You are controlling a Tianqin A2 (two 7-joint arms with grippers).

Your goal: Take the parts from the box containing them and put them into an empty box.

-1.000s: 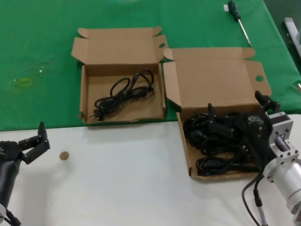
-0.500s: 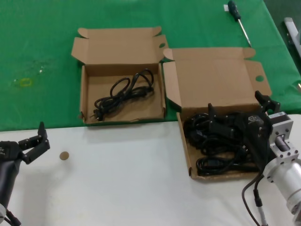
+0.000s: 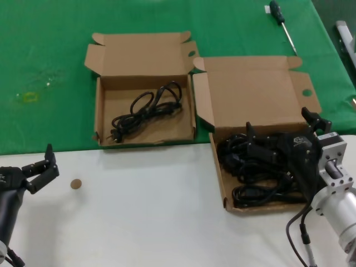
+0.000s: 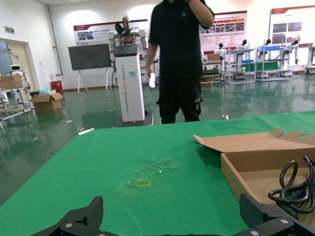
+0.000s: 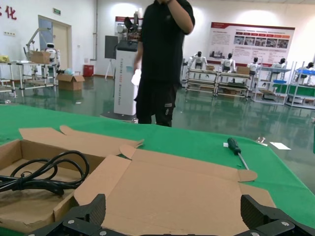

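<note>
The right gripper (image 3: 278, 136) is above the wide cardboard box (image 3: 219, 167), fingers spread over the tangle of black power cords (image 3: 253, 167). One coiled cord (image 3: 146, 108) lies in the narrower box (image 3: 100, 111) further left. The left gripper (image 3: 41, 167) waits over the white tabletop (image 3: 150, 211), fingers spread apart. A green-handled screwdriver (image 3: 281, 22) lies on the green mat (image 3: 50, 55).
</note>
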